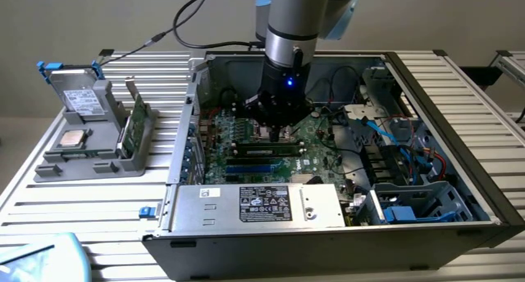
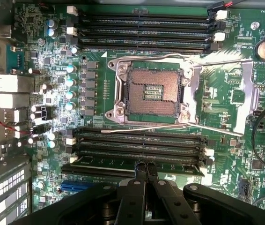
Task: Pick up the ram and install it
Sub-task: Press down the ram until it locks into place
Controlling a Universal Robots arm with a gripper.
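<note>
The ram [image 1: 267, 150] is a long narrow stick standing in a slot on the motherboard [image 1: 246, 125] inside the open computer case. In the wrist view the ram [image 2: 95, 165] runs along the slot nearest my fingers, a thin green strip seen edge-on. My gripper [image 1: 275, 134] hangs straight down over the middle of the stick. Its two black fingers [image 2: 137, 180] are pressed together, and the gripper [image 2: 145, 168] is shut with its tips right at the ram's top edge. I cannot tell whether they touch it.
The empty processor socket [image 2: 149, 91] lies between two banks of memory slots. A silver power supply [image 1: 262, 205] lies along the case's near side, with cables at the exterior view's right. On the exterior view's left, a grey holder [image 1: 90, 165] carries a silver processor chip [image 1: 74, 137] and a green bracketed card [image 1: 135, 125].
</note>
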